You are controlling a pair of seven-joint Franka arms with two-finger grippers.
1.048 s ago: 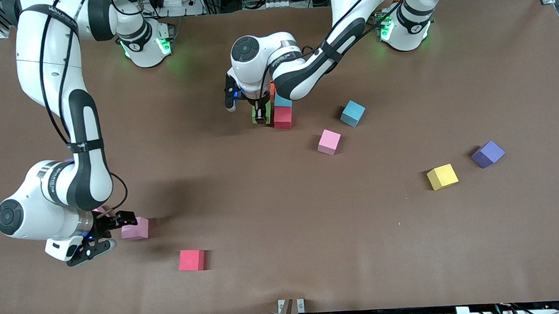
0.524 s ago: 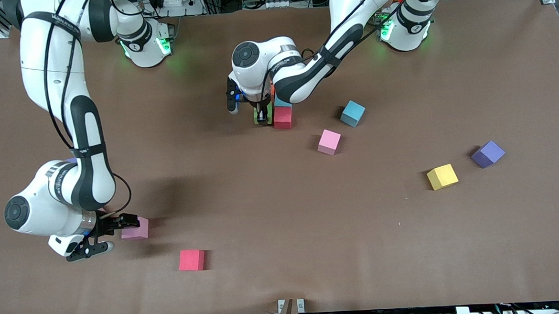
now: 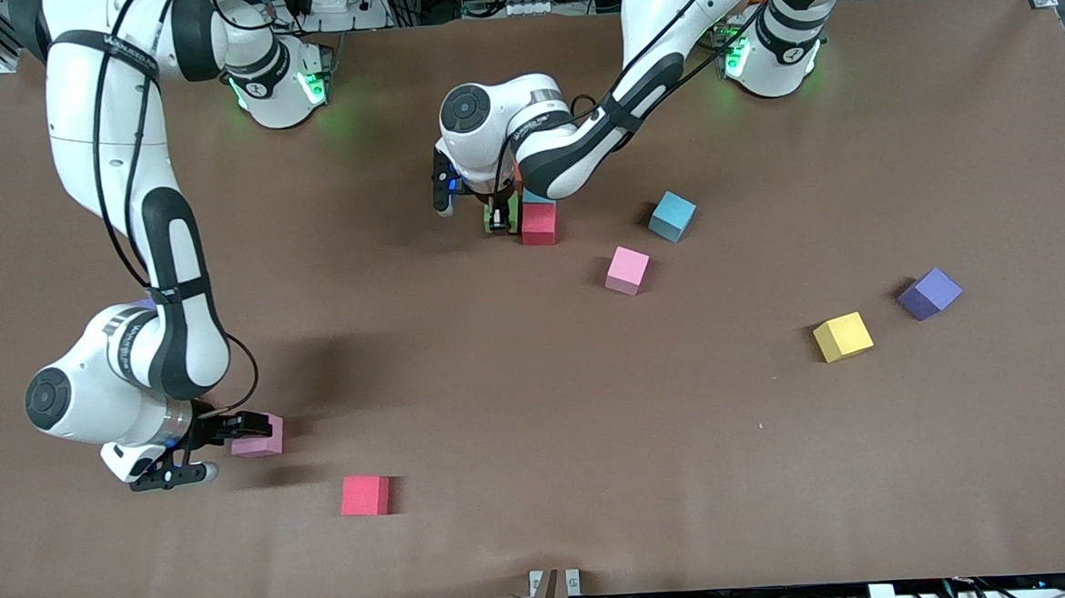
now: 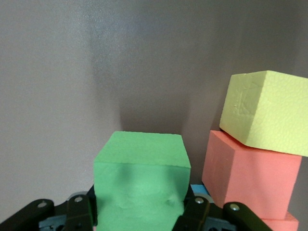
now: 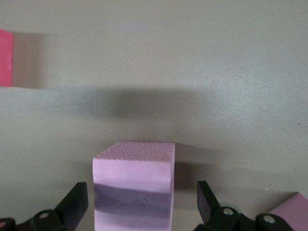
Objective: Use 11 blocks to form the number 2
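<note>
Even, fairly bright overhead light fills the front view, and the brown counter (image 3: 538,408) shows no glare. Shadows are soft: a broad diffuse one lies on the counter beside the right arm's end effector (image 3: 221,447), toward the middle of the counter, and each loose cube, such as the yellow block (image 3: 843,336), casts a short dark edge. Green lamp glow tints the counter at both arm bases. The front view is sharp, with slight bowing at its edges. In the left wrist view the green block (image 4: 139,185) is dim and shaded low down; the right wrist view's pink block (image 5: 134,187) is darker on its lower face.
</note>
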